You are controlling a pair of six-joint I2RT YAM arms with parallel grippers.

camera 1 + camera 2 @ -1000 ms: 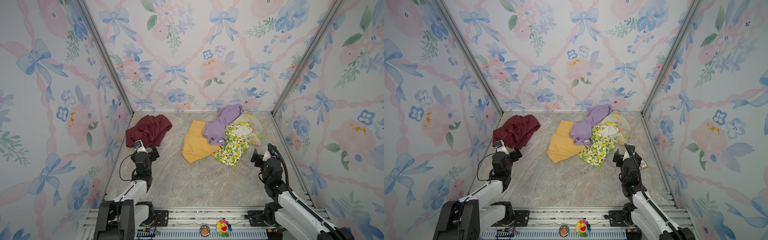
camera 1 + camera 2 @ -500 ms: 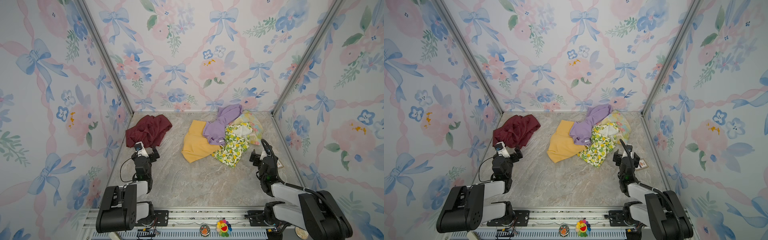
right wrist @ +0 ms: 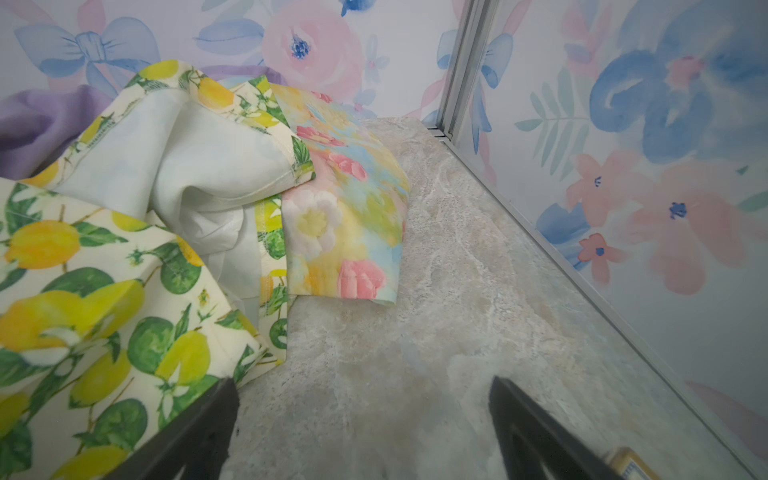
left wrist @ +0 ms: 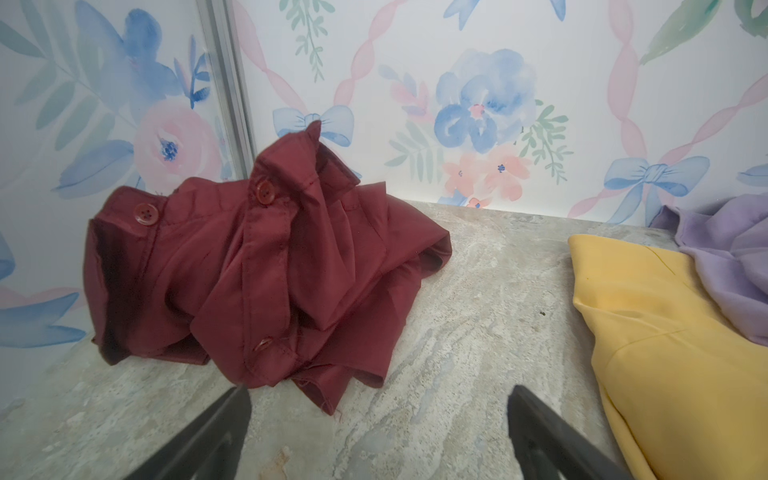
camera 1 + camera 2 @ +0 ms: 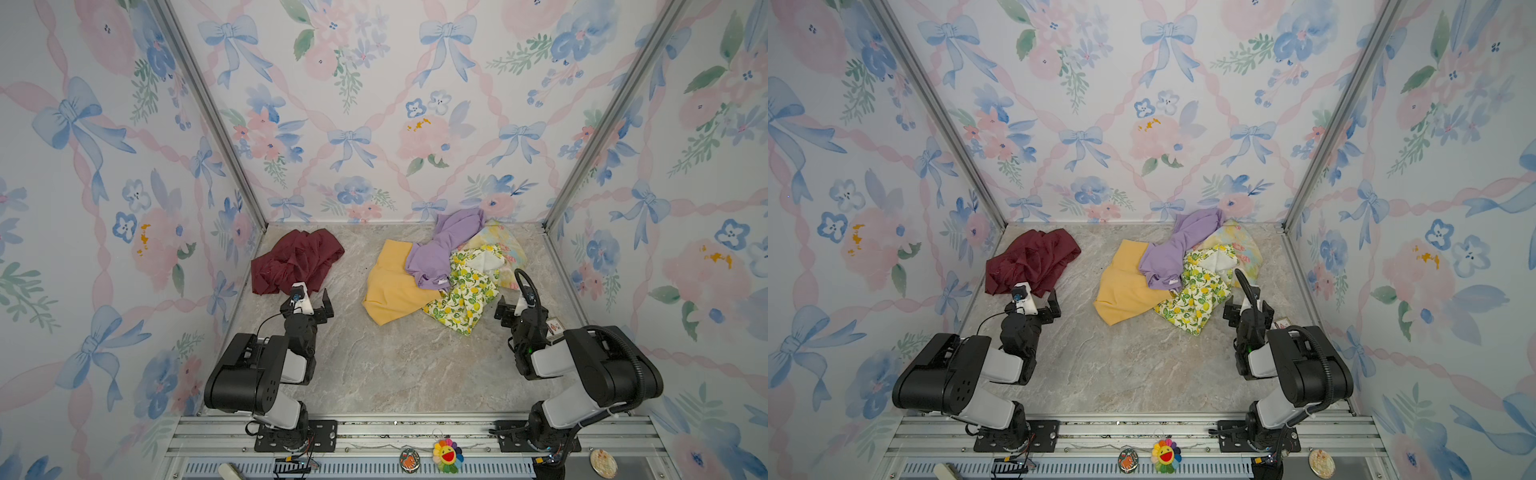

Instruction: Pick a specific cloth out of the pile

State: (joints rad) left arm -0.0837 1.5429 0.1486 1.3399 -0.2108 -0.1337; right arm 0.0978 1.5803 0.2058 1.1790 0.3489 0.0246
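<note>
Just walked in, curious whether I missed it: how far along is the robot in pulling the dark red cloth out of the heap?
It looks done. The maroon cloth lies alone in the far left corner, bare table separating it from the pile. Nothing is in hand: the left hand and right hand are both open and empty. Nothing obvious remains.

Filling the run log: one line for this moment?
maroon cloth: lying apart from pile | left gripper: open, empty | right gripper: open, empty
</note>
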